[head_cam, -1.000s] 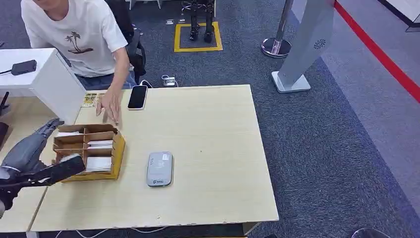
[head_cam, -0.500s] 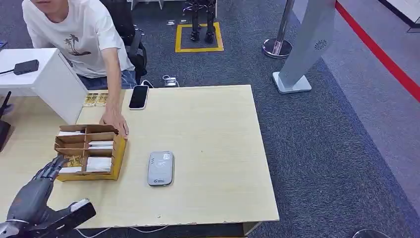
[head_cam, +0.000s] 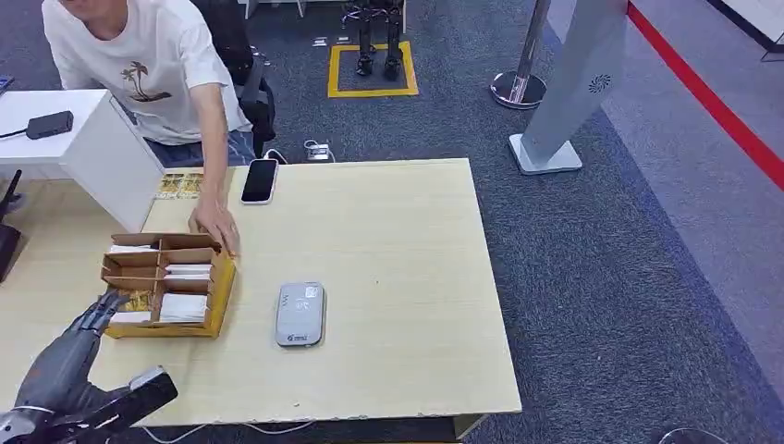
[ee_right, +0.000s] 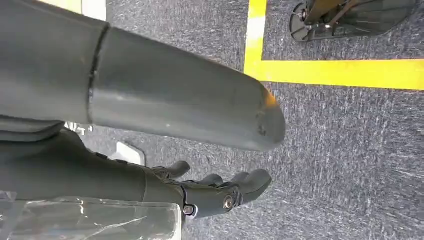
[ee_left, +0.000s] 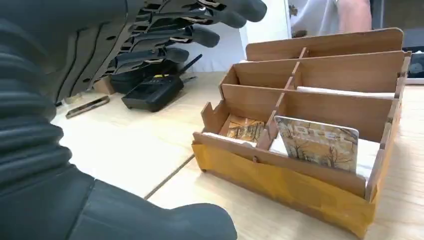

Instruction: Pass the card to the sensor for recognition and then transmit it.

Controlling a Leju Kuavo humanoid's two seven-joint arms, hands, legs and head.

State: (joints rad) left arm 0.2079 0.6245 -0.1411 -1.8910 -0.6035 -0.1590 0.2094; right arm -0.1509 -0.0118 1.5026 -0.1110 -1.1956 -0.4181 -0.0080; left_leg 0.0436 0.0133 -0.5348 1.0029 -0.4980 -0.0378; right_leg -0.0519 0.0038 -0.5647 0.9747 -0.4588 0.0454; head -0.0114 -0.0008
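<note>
We advise our spread, empty left hand (head_cam: pixel 69 356) reach ahead into the compartmented wooden card box (head_cam: pixel 165 284) and pinch the tree-printed upright card (ee_left: pixel 317 143) by its edges.

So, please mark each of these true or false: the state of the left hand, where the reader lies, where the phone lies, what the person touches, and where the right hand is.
1. The left hand holds a card. False: its fingers are spread and hold nothing.
2. The grey card reader lies flat on the table, beside the wooden card box. True.
3. The phone lies inside the box. False: it lies on the table near the far edge.
4. A person's hand touches the box's far corner. True.
5. The right hand hangs over carpet. True.
</note>
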